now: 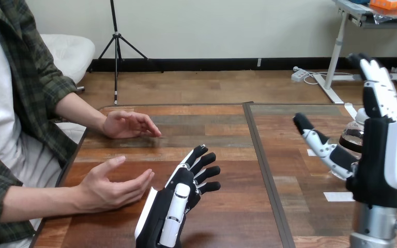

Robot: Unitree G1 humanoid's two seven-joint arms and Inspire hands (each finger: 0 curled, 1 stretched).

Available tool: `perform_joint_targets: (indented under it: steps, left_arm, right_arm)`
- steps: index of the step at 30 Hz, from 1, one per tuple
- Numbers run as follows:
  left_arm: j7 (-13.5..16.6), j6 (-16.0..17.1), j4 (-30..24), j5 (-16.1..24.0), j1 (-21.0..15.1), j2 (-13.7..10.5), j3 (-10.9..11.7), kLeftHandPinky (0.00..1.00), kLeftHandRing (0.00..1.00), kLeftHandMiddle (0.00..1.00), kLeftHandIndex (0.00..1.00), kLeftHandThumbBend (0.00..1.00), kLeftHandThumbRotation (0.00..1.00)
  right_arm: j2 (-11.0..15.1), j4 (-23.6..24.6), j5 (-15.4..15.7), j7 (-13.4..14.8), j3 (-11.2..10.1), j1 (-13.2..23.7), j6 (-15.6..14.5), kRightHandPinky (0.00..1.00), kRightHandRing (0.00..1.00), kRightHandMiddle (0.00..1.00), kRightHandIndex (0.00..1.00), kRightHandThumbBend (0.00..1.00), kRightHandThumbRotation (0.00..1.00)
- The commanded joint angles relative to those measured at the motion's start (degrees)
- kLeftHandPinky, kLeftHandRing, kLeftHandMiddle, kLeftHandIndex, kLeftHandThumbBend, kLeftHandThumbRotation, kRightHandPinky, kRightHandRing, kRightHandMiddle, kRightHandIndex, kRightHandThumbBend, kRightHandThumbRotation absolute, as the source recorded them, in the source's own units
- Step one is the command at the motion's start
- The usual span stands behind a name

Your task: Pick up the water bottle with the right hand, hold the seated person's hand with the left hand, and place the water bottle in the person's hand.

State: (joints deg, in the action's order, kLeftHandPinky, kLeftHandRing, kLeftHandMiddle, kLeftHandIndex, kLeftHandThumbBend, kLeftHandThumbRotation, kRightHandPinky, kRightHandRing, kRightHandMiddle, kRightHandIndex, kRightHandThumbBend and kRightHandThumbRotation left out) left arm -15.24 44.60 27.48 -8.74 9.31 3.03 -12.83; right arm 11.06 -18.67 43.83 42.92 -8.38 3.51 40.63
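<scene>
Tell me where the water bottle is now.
In the head view, the water bottle stands at the right of the table, partly hidden behind the right hand.

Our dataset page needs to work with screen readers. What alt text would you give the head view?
The robot's right hand stands open and upright in front of a water bottle on the wooden table, not gripping it. Its left hand is open beside the person's lower hand, apart from it; the person's upper hand is over the table's far left.
</scene>
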Motion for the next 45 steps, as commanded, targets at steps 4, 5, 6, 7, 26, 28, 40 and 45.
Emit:
perform_joint_targets:
  steps: [4,5,6,7,26,28,40,45]
  left_arm:
    - [-0.5,0.5,-0.2,-0.7,-3.1,3.9,-0.1,0.76,0.83,0.88,0.9,0.46,1.0]
    - [-0.5,0.5,-0.2,-0.8,-3.1,3.9,-0.1,0.76,0.83,0.88,0.9,0.46,1.0]
    - [-0.6,0.5,-0.2,-0.8,-3.1,3.9,-0.1,0.76,0.83,0.88,0.9,0.46,1.0]
    - [-0.6,0.6,-0.2,-0.8,-3.1,3.9,0.0,0.76,0.83,0.88,0.9,0.46,1.0]
    - [-0.6,0.6,-0.3,-0.6,-3.2,3.7,0.2,0.75,0.82,0.87,0.9,0.45,1.0]
    - [-0.7,0.7,-0.3,-0.7,-3.2,3.7,0.2,0.75,0.82,0.87,0.9,0.45,1.0]
    - [-1.1,0.4,-0.6,-1.1,-3.2,3.6,0.1,0.74,0.82,0.87,0.9,0.45,1.0]
    - [-1.6,0.4,-0.7,-1.6,-3.2,3.5,0.1,0.75,0.82,0.87,0.9,0.46,1.0]
  right_arm:
    - [3.1,0.4,-0.1,1.5,1.5,5.1,-2.7,0.94,0.95,0.93,0.88,0.72,0.4]
    - [3.5,0.0,-0.2,1.7,1.6,5.3,-2.9,0.94,0.96,0.93,0.88,0.72,0.4]
    - [3.7,-0.2,-0.3,1.8,1.7,5.5,-3.1,0.94,0.96,0.93,0.88,0.73,0.39]
    - [3.9,-0.3,-0.4,2.0,1.8,5.6,-3.2,0.94,0.96,0.93,0.88,0.73,0.39]
    - [9.1,-1.4,3.1,3.1,4.0,8.0,-13.7,1.0,0.97,0.92,0.83,0.71,0.36]
    - [9.5,-1.3,3.2,2.9,4.3,8.1,-14.7,1.0,0.97,0.92,0.83,0.7,0.34]
    - [11.6,0.6,4.3,-1.9,6.4,9.4,-23.4,1.0,0.95,0.88,0.78,0.73,0.22]
    - [12.0,1.3,4.4,-4.8,7.3,10.3,-27.0,1.0,0.93,0.86,0.75,0.75,0.17]
